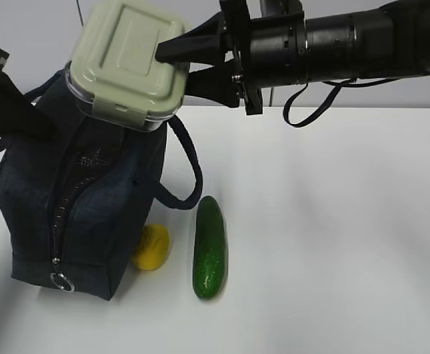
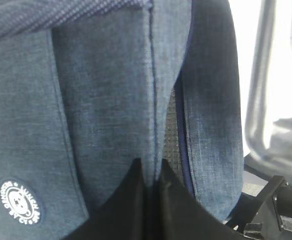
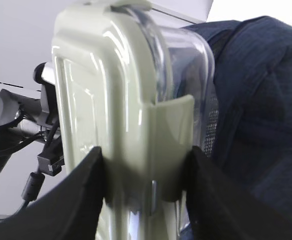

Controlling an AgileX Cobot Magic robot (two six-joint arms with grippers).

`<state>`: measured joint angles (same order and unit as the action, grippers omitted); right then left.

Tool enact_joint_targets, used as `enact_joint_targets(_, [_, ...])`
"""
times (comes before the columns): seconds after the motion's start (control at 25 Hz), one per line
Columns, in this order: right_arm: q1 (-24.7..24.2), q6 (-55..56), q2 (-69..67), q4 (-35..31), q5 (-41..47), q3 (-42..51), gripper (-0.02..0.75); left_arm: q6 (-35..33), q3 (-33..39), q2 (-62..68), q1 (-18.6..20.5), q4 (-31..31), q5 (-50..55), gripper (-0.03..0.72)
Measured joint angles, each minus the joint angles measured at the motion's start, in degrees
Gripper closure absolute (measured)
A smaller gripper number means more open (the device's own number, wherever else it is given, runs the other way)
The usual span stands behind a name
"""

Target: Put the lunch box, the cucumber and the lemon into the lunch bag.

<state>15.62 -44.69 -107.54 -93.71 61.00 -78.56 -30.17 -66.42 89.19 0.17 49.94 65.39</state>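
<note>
The lunch box (image 1: 126, 63), clear with a sage-green lid, hangs tilted over the top of the dark navy lunch bag (image 1: 89, 214). My right gripper (image 1: 174, 68) is shut on its right edge, one finger on the lid and one under the base. In the right wrist view the box (image 3: 120, 100) fills the space between the right gripper's (image 3: 146, 165) fingers, with the bag (image 3: 256, 125) behind. My left gripper (image 2: 150, 172) is shut on the bag's fabric (image 2: 100, 100) beside the zipper. The lemon (image 1: 152, 247) and the cucumber (image 1: 209, 247) lie on the table right of the bag.
The bag's loop handle (image 1: 189, 173) hangs down toward the cucumber. A metal ring pull (image 1: 62, 282) sits at the zipper's lower end. A black cable (image 1: 310, 110) droops under the right arm. The white table (image 1: 333, 243) spreads out to the right.
</note>
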Motion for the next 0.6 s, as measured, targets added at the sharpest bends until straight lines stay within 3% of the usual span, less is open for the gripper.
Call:
enact_joint_targets(0.36, [1.6,0.0,-3.7,1.1,-0.5,-0.1,0.381,-0.3,0.0,0.0,0.0,0.8,-0.9,0.697])
enact_joint_targets(0.6, [1.6,0.0,-4.6,7.9,-2.8,-0.1,0.381,-0.6,0.0,0.0,0.0,0.8,-1.8,0.697])
